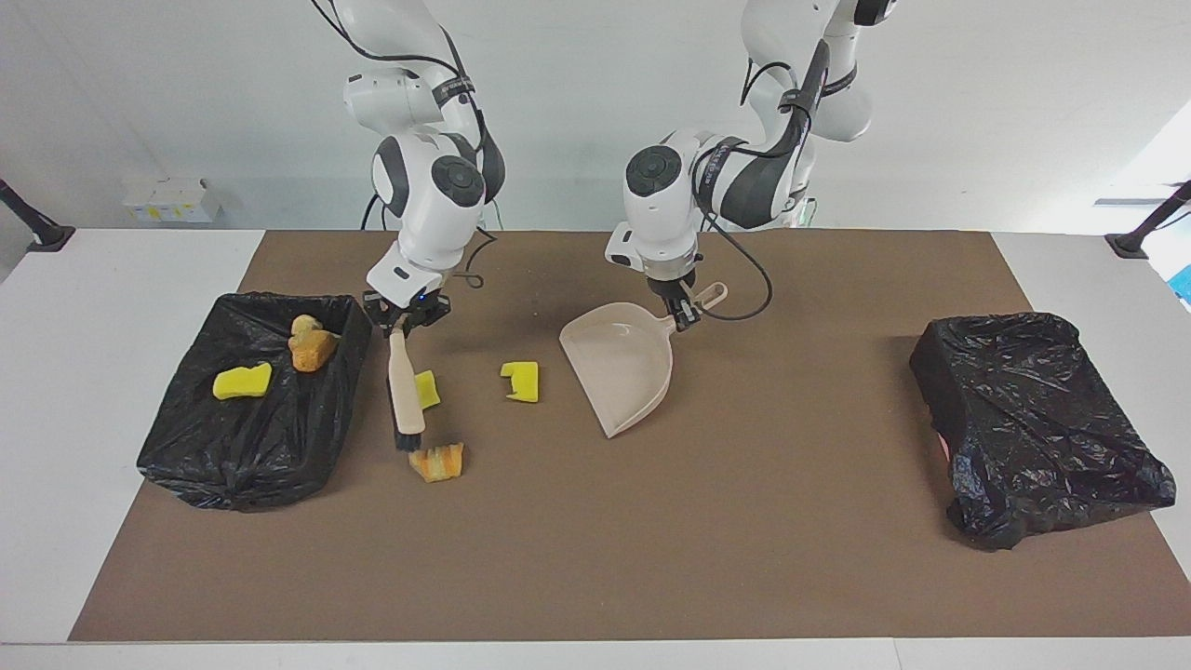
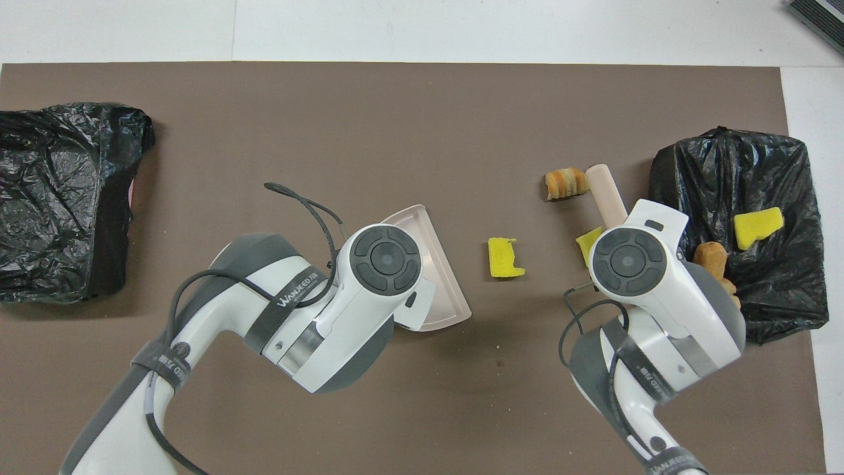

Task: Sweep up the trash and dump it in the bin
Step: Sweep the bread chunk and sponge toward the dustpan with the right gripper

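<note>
My right gripper [image 1: 407,319] is shut on the beige brush [image 1: 402,391] over the mat beside the bin [image 1: 233,465]. The dark bristles [image 1: 407,439] hang next to an orange-brown lump of trash [image 1: 437,462] [image 2: 565,183]. A yellow chunk [image 1: 429,388] [image 2: 588,241] lies just beside the brush handle [image 2: 606,194]. Another yellow chunk [image 1: 521,381] [image 2: 504,257] lies between brush and dustpan. My left gripper [image 1: 684,314] is shut on the handle of the beige dustpan [image 1: 622,372] [image 2: 435,277], whose tray is tilted and empty. In the bin lie a yellow chunk [image 1: 242,381] and orange-brown lumps [image 1: 312,349].
The bin [image 2: 672,178] is lined with a black bag and stands at the right arm's end of the brown mat [image 1: 595,558]. A second black-bagged heap [image 1: 1033,423] [image 2: 59,198] sits at the left arm's end.
</note>
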`<state>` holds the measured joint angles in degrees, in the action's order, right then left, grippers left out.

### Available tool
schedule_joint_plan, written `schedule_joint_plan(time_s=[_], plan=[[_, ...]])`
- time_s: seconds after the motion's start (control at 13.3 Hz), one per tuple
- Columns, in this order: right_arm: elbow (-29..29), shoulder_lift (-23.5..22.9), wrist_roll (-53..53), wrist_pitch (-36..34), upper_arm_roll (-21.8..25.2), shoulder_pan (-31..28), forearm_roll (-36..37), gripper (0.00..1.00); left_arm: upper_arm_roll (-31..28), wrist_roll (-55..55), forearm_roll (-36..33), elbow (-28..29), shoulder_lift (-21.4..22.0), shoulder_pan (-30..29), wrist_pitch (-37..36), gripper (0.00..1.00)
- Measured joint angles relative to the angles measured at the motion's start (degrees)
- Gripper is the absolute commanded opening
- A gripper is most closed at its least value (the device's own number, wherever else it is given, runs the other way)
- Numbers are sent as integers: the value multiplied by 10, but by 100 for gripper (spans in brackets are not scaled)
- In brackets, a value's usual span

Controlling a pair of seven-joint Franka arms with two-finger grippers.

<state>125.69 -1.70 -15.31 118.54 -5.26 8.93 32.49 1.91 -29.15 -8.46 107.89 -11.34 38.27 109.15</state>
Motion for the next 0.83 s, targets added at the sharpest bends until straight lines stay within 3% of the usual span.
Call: schedule_joint_plan(time_s=[0.45,0.83], plan=[[-56,-94,9,16,-7,-5,47,0,0,0,-2,13,2,14,25,0],[-62,-89,9,-13,-12,74,-60,0,-1,0,-2,22,3,18,36,0]])
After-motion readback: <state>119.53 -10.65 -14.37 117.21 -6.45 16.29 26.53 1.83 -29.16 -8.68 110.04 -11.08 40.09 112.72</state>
